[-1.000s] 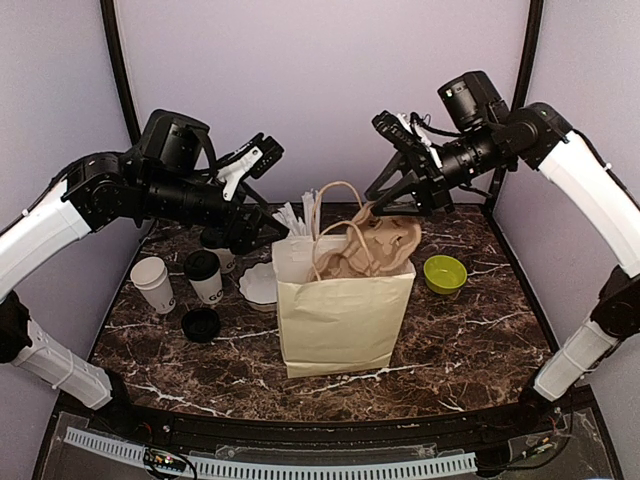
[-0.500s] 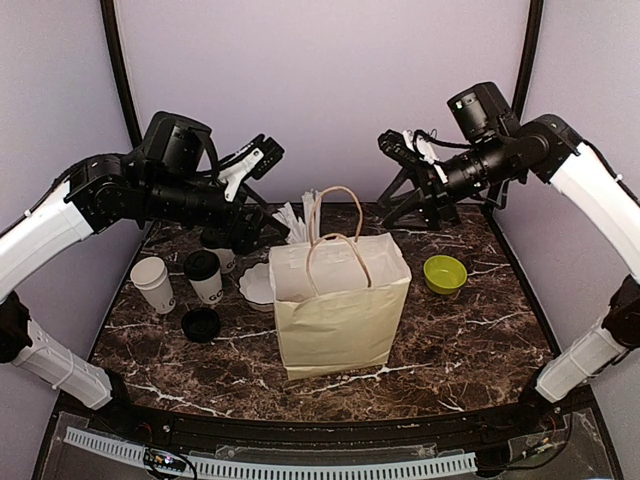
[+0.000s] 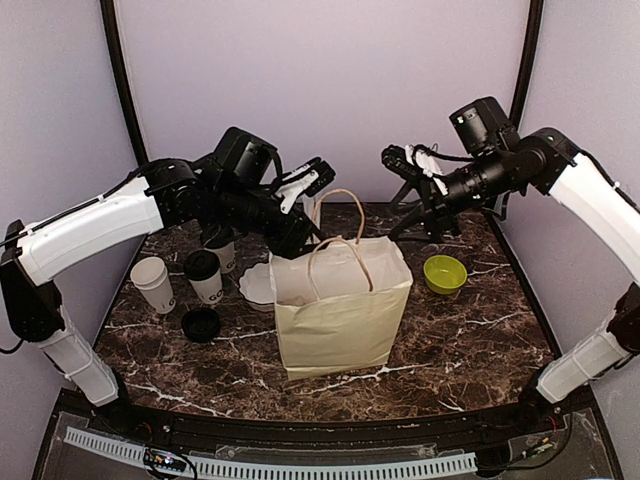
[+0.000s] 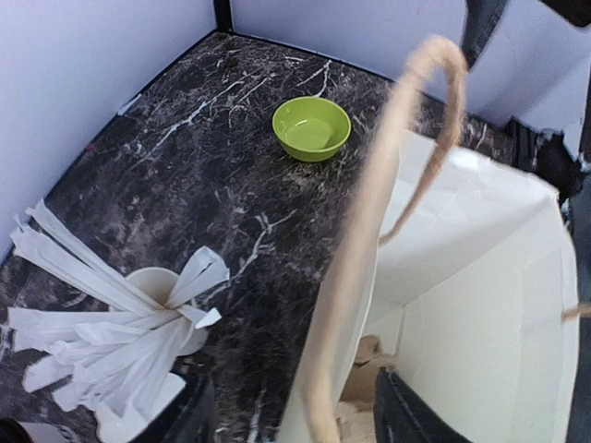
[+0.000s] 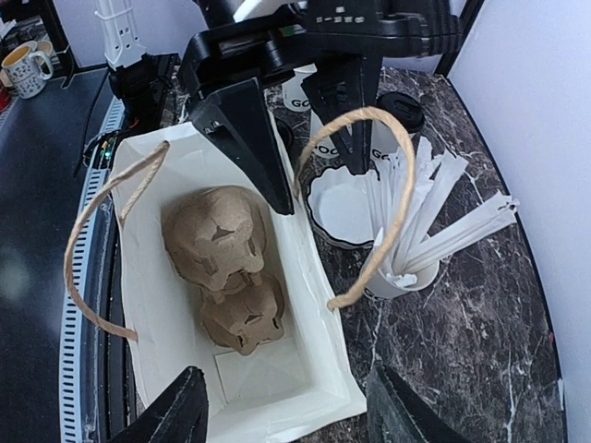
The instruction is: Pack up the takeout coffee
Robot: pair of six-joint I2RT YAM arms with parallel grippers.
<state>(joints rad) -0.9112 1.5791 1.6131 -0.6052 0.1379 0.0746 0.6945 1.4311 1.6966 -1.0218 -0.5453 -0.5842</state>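
Left of the bag (image 3: 340, 310), one cup (image 3: 226, 260) is half hidden by the left gripper (image 3: 312, 208), spread wide; the right gripper (image 3: 395, 195) is likewise spread, empty.

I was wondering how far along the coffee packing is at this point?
Done: the cardboard carrier lies inside the open bag. In hand: nothing; the left gripper straddles the bag's far handle, the right gripper hangs open above. Left: the coffee cups stand on the table, unpacked.
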